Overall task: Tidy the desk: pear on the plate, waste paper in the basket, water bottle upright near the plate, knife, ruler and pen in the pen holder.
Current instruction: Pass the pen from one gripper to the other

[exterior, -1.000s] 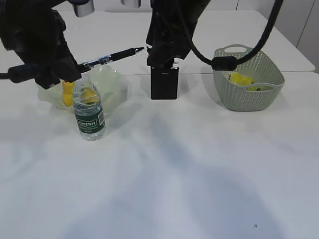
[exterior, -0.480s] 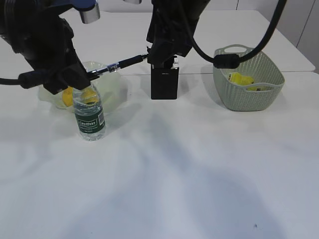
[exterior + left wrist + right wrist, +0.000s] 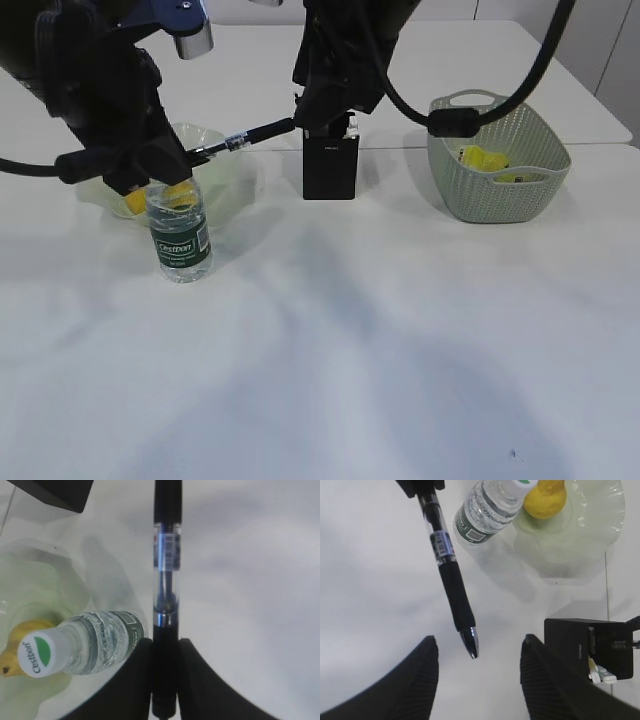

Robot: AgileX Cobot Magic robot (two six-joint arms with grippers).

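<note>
My left gripper (image 3: 175,160) is shut on a black pen (image 3: 245,135) and holds it in the air, tip pointing right toward the right arm. The pen shows lengthwise in the left wrist view (image 3: 166,570), clamped between the jaws (image 3: 165,680). My right gripper (image 3: 477,667) is open, and the pen's tip (image 3: 470,642) sits between its fingers. The black pen holder (image 3: 330,165) stands under the right arm, with items inside (image 3: 600,672). The water bottle (image 3: 179,232) stands upright by the pale plate (image 3: 225,165), which holds the yellow pear (image 3: 545,497).
A grey-green basket (image 3: 497,160) at the right holds yellow paper (image 3: 483,158). The right arm's cable hangs over the basket's left rim. White table surface extends in front of the bottle and the pen holder.
My left gripper has moved right and down with the pen, tilting it so its tip now reaches the right gripper. The right arm has stayed in place.
</note>
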